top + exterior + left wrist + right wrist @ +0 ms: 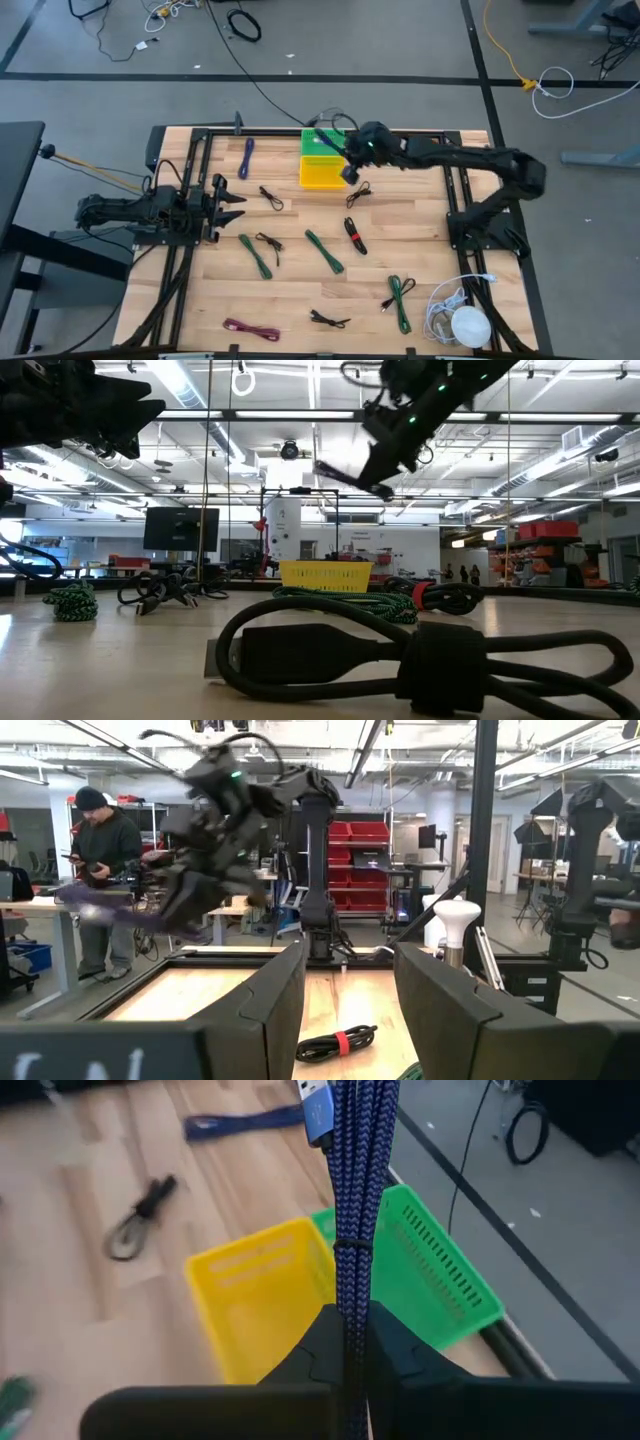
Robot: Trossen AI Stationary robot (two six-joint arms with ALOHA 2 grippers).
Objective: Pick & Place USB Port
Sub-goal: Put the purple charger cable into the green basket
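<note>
A: Our right claw (350,1342) is clenched on the blue cable (355,1190), hanging above the yellow bin (262,1295) and green bin (440,1275).

B: We should centre over one bin before releasing. Our left claw (228,200) waits released at the table's (420,240) edge.

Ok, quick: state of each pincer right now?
Left pincer: open, empty, waiting at the table's left edge.
Right pincer: shut on the blue cable, above the yellow bin.

A bundled blue braided USB cable (352,1190) hangs pinched between the closed fingers of the right gripper (348,1342), its blue connector at one end. It is held in the air above the yellow basket (262,1295) and the green basket (435,1275), which stand side by side, touching.
</note>
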